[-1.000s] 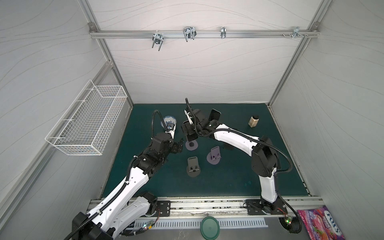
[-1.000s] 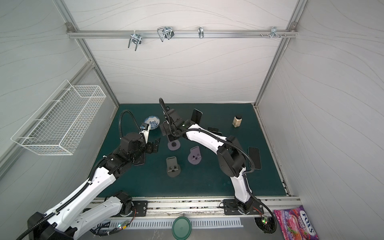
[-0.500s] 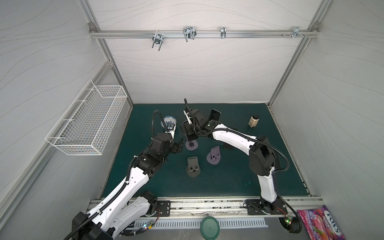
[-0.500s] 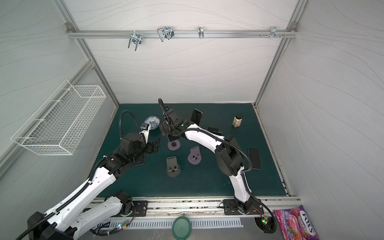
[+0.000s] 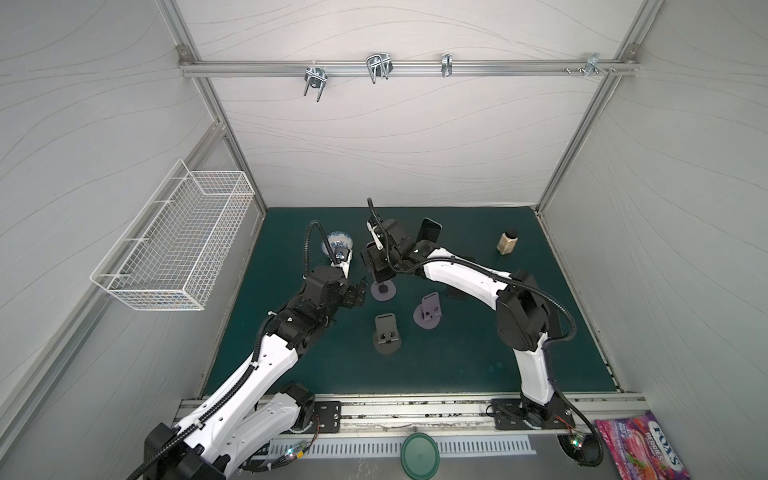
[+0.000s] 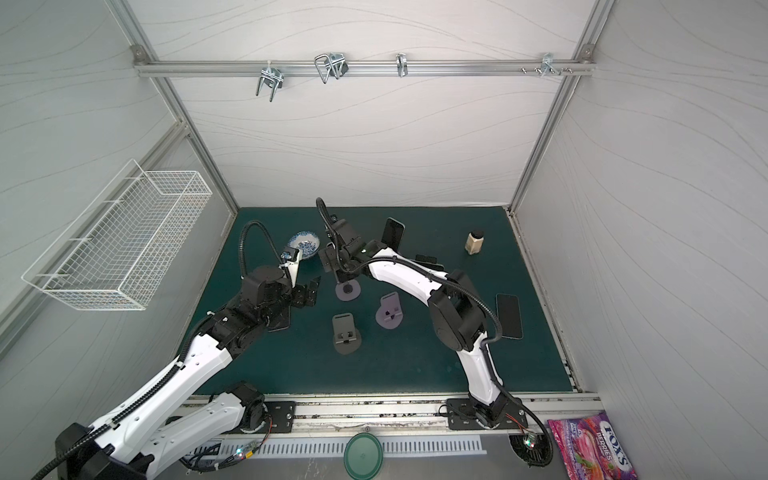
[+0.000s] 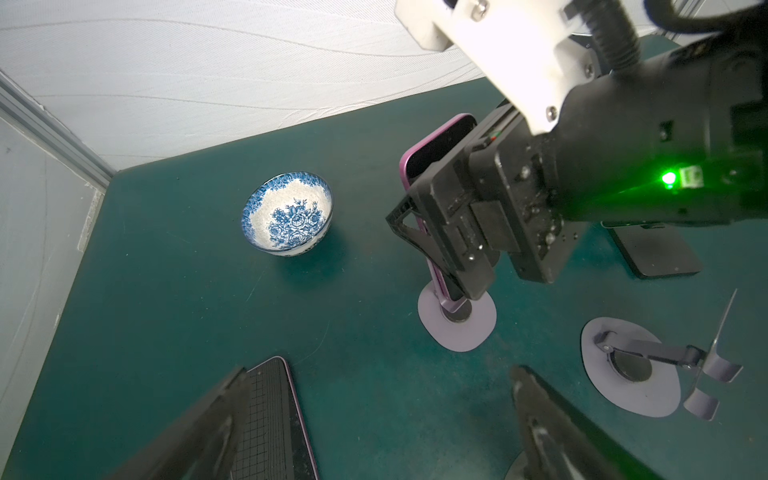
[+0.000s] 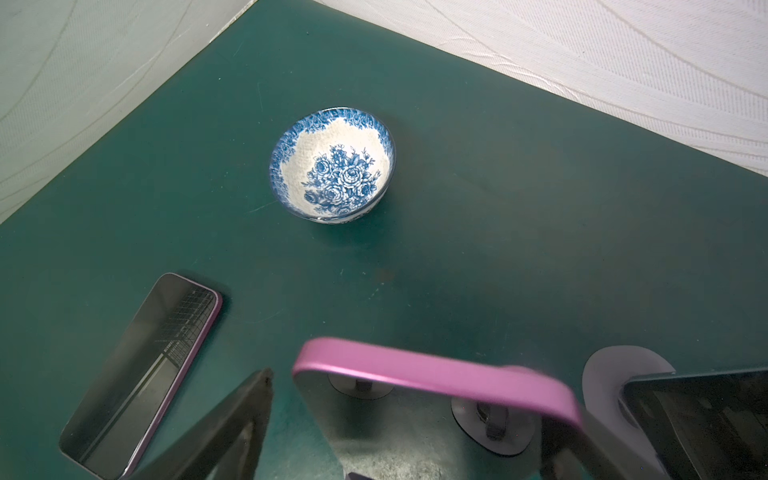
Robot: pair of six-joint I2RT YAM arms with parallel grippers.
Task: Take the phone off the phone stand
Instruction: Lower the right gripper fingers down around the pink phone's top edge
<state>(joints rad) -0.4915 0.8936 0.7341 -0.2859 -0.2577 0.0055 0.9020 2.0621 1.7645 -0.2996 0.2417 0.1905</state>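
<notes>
Seated upright on phone stand (image 7: 457,328): phone (image 7: 434,151), straddled by right gripper (image 5: 381,275); jaws apart, gap visible between one finger and phone edge. Near stand base, clear of phone: left gripper (image 7: 376,374), spread wide.

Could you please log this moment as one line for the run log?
phase: grasp approach | right tool: open, straddling purple phone on stand | left tool: open, empty | lift: not yet done

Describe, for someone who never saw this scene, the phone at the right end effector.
On the dark green mat, look near the blue-and-white floral ceramic bowl. Beside it a lilac round-based phone stand holds a pink-framed phone upright, with the right end effector around it. The other pink-framed phone lies flat on the mat.
</notes>
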